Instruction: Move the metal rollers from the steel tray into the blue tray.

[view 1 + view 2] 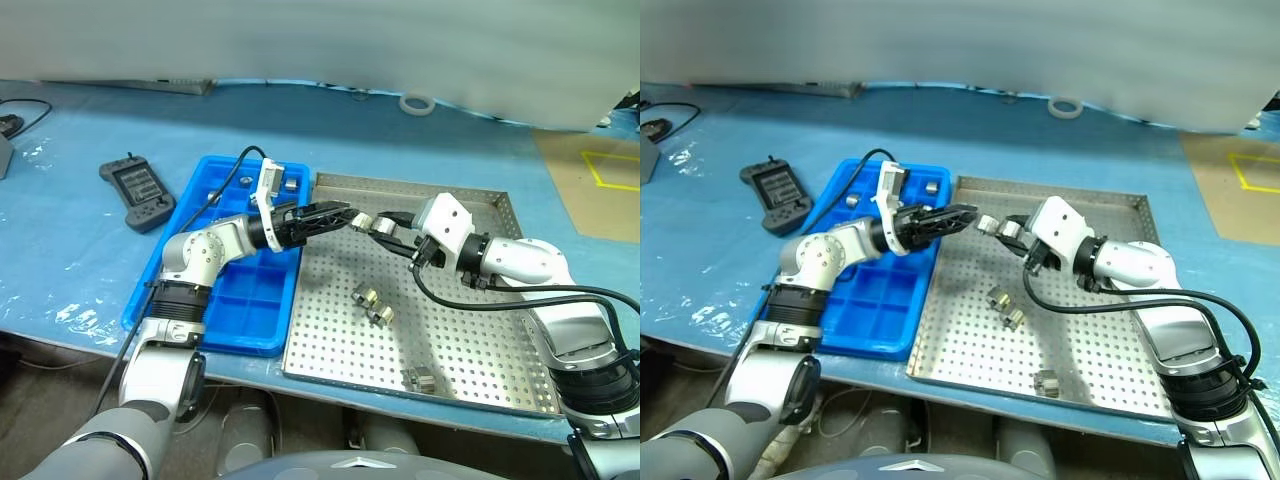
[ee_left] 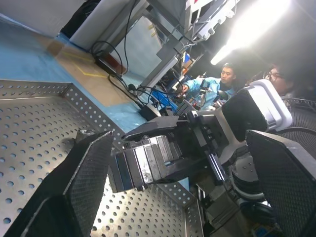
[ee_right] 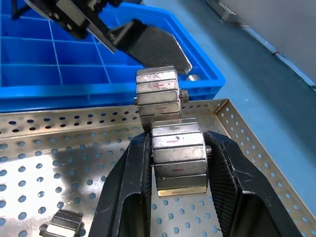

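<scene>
The steel tray (image 1: 470, 370), square with a perforated floor and low rim, lies on the bench with the blue tray (image 1: 262, 322) touching its left edge. Metal rollers (image 1: 371, 304), short faceted silver pieces, rest in a pair near the steel tray's middle, another (image 1: 420, 379) nearer its front. One linked pair (image 3: 170, 128) is raised above the perforated floor. Several more sit in the blue tray's far compartments (image 1: 932, 187).

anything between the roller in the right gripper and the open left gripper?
Nothing visible. The right gripper is shut on a pair of joined metal rollers, held above the steel tray. The open left gripper faces them with its fingers on either side of the rollers' free end, beside the blue tray.
</scene>
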Action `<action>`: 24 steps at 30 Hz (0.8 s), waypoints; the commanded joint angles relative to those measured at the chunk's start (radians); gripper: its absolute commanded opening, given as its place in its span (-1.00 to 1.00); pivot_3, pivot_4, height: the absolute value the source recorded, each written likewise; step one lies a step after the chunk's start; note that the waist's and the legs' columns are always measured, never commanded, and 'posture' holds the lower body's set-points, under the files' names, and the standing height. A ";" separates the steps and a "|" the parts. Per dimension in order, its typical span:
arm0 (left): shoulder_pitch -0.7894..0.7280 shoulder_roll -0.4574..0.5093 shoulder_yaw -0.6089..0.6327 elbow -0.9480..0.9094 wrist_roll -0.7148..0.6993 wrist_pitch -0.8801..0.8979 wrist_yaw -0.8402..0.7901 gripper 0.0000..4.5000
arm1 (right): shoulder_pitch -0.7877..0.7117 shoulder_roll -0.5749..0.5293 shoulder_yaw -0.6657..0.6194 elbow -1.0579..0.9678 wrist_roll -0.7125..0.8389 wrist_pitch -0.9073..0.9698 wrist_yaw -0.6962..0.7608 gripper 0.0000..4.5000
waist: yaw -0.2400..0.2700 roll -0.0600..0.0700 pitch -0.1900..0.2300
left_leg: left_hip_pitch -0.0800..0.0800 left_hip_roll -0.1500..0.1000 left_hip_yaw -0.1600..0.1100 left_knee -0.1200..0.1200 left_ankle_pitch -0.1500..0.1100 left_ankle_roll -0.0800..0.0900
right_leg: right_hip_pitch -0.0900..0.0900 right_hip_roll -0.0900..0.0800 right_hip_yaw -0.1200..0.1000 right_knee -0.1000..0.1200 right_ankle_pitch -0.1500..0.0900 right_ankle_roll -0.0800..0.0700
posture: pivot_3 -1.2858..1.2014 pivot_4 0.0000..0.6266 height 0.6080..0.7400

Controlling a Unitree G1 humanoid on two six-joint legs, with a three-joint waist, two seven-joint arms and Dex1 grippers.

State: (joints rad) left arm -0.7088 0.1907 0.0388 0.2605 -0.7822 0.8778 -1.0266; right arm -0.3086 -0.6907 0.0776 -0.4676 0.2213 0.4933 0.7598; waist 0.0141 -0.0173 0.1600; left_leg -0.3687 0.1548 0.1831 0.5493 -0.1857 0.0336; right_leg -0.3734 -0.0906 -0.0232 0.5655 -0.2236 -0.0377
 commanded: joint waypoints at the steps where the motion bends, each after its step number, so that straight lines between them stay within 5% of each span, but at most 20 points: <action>1: -0.028 -0.009 0.008 -0.005 -0.005 -0.011 -0.003 1.00 | -0.028 0.001 -0.042 -0.064 0.036 0.007 -0.002 -0.46 | 0.000 0.000 0.000 | 0.000 0.000 0.000 0.000 0.000 0.000 | 0.000 0.000 0.000 0.000 0.000 0.000 | -0.14 -0.52 1.00; 15: -0.015 -0.041 -0.039 -0.003 0.042 -0.030 0.002 1.00 | -0.037 0.002 -0.043 -0.055 0.042 0.002 -0.010 -0.46 | 0.000 0.000 0.000 | 0.000 0.000 0.000 0.000 0.000 0.000 | 0.000 0.000 0.000 0.000 0.000 0.000 | -0.15 -0.52 1.00; 21: -0.025 -0.053 0.015 0.008 0.003 0.009 0.034 0.34 | -0.030 0.003 -0.039 -0.049 0.036 -0.001 -0.013 -0.46 | 0.000 0.000 0.000 | 0.000 0.000 0.000 0.000 0.000 0.000 | 0.000 0.000 0.000 0.000 0.000 0.000 | -0.15 -0.52 1.00; 24: -0.022 -0.049 0.025 -0.001 -0.017 0.037 0.028 0.34 | -0.025 0.002 -0.036 -0.049 0.033 -0.001 -0.014 -0.46 | 0.001 0.000 0.000 | 0.000 0.000 0.000 0.000 0.000 0.000 | 0.000 0.000 0.000 0.000 0.000 0.000 | -0.15 -0.52 1.00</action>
State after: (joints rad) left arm -0.7074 0.1448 0.0449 0.2841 -0.7644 0.8974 -0.9899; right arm -0.3315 -0.6903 0.0770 -0.4862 0.2462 0.5097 0.7571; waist 0.0146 -0.0173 0.1600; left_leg -0.3688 0.1547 0.1831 0.5494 -0.1856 0.0339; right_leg -0.3734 -0.0906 -0.0231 0.5656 -0.2236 -0.0377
